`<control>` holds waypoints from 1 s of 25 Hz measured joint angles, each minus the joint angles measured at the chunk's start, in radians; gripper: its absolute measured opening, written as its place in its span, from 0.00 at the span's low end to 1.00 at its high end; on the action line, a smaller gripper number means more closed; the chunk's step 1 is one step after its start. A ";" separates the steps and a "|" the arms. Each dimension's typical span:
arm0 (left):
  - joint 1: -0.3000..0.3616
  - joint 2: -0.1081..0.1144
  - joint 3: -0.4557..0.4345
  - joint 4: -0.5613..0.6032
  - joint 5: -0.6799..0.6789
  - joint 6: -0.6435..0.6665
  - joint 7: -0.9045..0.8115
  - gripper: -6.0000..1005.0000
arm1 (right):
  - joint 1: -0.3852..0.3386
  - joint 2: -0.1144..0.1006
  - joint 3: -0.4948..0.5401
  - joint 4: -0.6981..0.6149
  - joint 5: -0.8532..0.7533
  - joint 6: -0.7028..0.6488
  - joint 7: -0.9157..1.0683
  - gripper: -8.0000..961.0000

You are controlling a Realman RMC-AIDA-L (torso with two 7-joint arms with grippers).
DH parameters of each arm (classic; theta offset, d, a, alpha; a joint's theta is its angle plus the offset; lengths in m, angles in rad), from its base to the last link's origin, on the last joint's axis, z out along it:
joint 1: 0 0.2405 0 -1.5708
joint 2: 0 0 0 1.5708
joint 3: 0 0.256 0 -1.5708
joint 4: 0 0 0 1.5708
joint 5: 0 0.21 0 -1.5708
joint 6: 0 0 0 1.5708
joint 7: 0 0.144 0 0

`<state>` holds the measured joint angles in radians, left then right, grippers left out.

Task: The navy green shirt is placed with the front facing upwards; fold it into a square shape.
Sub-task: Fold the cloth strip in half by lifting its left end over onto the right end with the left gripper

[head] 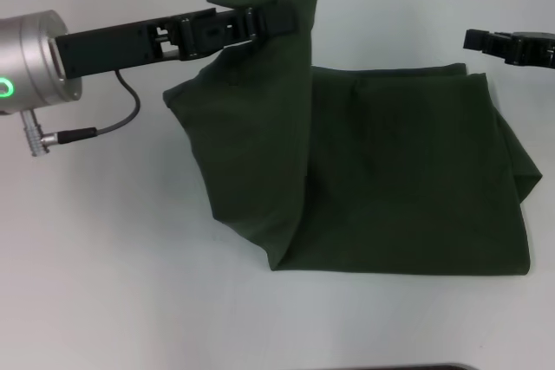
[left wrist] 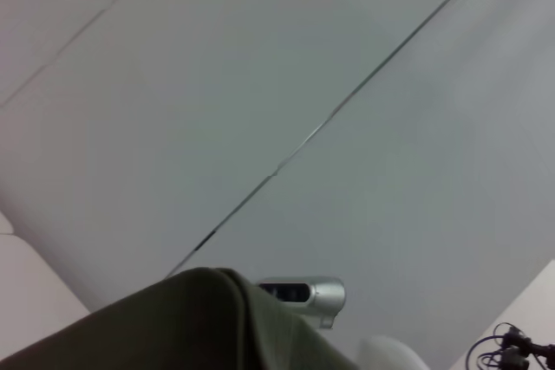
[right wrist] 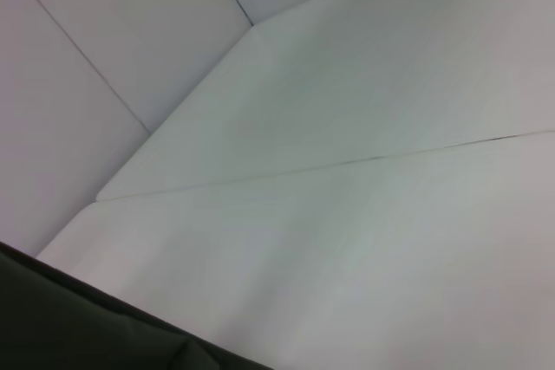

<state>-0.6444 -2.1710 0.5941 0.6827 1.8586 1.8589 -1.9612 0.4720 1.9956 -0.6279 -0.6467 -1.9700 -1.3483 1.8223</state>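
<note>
Left arm: silver-grey metal cylinder wrist segment (head: 35, 62) with a lit green ring light on its face, a thin grey cable (head: 121, 110) looping out to a silver plug connector, then a black boxy link leading into the matte black left end effector (head: 260, 22). Right end effector (head: 512, 48): matte black, angular, only its tip showing at the right edge.

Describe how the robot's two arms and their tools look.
The left arm ends in a silver cylinder with a glowing green ring, a grey cable with a metal plug looping below. Its left tool is a long, flat black bar. Only the black tip of the right tool shows.
</note>
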 joint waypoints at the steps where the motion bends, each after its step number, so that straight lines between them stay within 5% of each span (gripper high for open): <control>1: -0.002 -0.001 0.015 -0.010 -0.016 -0.006 0.000 0.14 | 0.000 -0.001 0.000 0.001 -0.001 0.000 0.000 0.03; 11: -0.056 -0.003 0.222 -0.154 -0.164 -0.169 0.051 0.15 | -0.004 -0.007 -0.008 -0.001 -0.003 -0.020 0.000 0.03; 25: -0.190 -0.004 0.311 -0.428 -0.289 -0.312 0.202 0.15 | -0.031 -0.068 0.008 -0.037 -0.003 -0.083 0.018 0.03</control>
<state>-0.8348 -2.1751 0.9050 0.2550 1.5695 1.5469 -1.7597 0.4407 1.9274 -0.6195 -0.6839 -1.9727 -1.4316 1.8407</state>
